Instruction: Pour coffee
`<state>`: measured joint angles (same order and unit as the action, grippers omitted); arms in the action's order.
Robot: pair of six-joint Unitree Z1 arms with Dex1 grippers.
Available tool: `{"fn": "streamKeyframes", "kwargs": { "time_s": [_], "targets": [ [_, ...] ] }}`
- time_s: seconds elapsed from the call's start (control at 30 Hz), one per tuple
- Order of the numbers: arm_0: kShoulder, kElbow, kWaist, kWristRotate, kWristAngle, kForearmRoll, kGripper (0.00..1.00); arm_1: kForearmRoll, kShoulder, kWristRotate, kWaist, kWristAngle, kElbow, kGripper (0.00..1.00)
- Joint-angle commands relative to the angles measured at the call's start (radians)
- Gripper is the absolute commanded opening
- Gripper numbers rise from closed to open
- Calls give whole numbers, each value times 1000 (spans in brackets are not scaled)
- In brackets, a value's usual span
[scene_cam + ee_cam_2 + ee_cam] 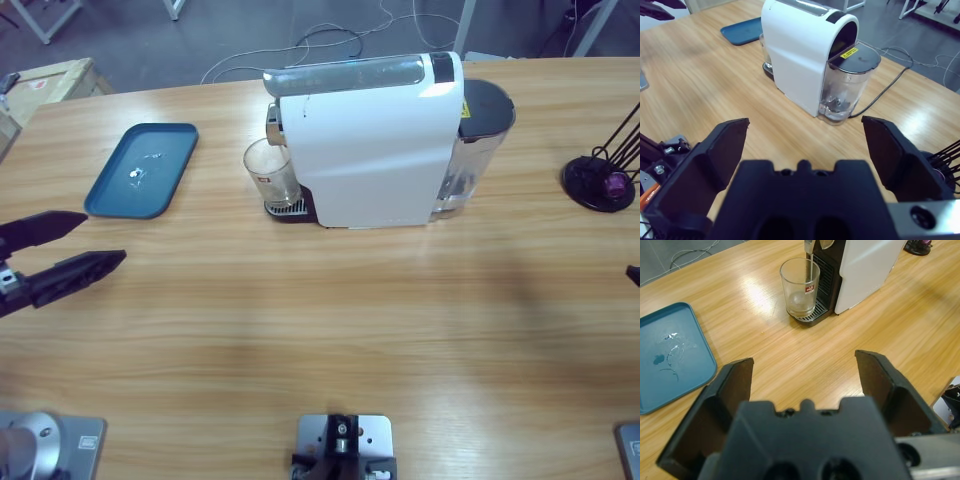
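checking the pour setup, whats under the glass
The glass stands on the coffee machine's drip grate, below the spout. The grate under its base is bare.

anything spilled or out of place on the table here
Only the blue tray stands out: it holds a few small wet marks or droplets near its middle. The glass stands upright on the drip grate under the spout of the white coffee machine, and no spill shows on the wood around it.
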<state>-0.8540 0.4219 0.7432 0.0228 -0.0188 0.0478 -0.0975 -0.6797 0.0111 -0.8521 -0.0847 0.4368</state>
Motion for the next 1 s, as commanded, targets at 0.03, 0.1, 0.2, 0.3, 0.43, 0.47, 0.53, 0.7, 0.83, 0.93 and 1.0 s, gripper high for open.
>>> {"fn": "streamKeyframes", "kwargs": {
  "time_s": [0.03, 0.1, 0.2, 0.3, 0.43, 0.47, 0.53, 0.7, 0.83, 0.93, 1.0],
  "targets": [
    [-31, -12, 8, 9, 6, -5, 972, 12, -40, 0, -4, -7, -32, 1000],
    [-35, -9, 8, 11, 2, 0, 979, 13, -42, 1, -4, -8, -31, 1000],
    [-46, -7, 8, 11, 0, 4, 973, 13, -43, 3, -4, -9, -30, 1000],
    [-53, -7, 8, 11, 0, 4, 973, 13, -44, 3, -4, -9, -30, 1000],
    [-57, -8, 8, 10, 0, 5, 973, 13, -43, 3, -4, -7, -30, 1000],
    [-58, -7, 8, 10, 0, 5, 976, 14, -43, 3, -4, -5, -30, 1000],
    [-84, 4, 8, 6, 2, 5, 981, 16, -34, 3, -4, -3, -33, 1000],
    [-308, 183, 8, -17, -3, -28, 982, 16, -41, 3, -4, -3, -32, 1000],
    [-502, 267, 8, -56, -8, -119, 982, 16, -44, 3, -4, -3, -30, 1000],
    [-603, 276, 8, -72, -45, -191, 982, 16, -48, 3, -4, -3, -29, 1000],
    [-663, 276, 8, -84, -62, -226, 982, 16, -55, 3, -4, -4, -28, 1000]
  ]
}}
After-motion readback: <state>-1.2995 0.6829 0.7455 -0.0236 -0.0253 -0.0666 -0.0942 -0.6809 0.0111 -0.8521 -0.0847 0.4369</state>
